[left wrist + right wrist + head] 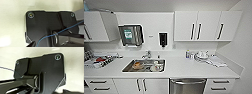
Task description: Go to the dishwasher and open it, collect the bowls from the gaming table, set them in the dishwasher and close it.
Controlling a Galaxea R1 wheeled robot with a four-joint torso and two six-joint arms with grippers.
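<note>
- The dishwasher (187, 86) sits shut under the worktop (184, 68) front edge, beside white drawers (220, 85); grabbing their handle instead is the risk.
- Neither pincer's state can be told.

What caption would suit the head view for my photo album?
Facing a white kitchen counter: steel sink holding dishes, closed dishwasher below, to the sink's right.

The brushed steel dishwasher front (187, 86) is running off the lower edge of the head view, so its lower part is not showing. The items lying in the steel sink (144, 65) are blurring together; one is perhaps an orange-brown bowl (137, 65). The small things by the dish rack (99, 60) are staying too unclear to name.
</note>
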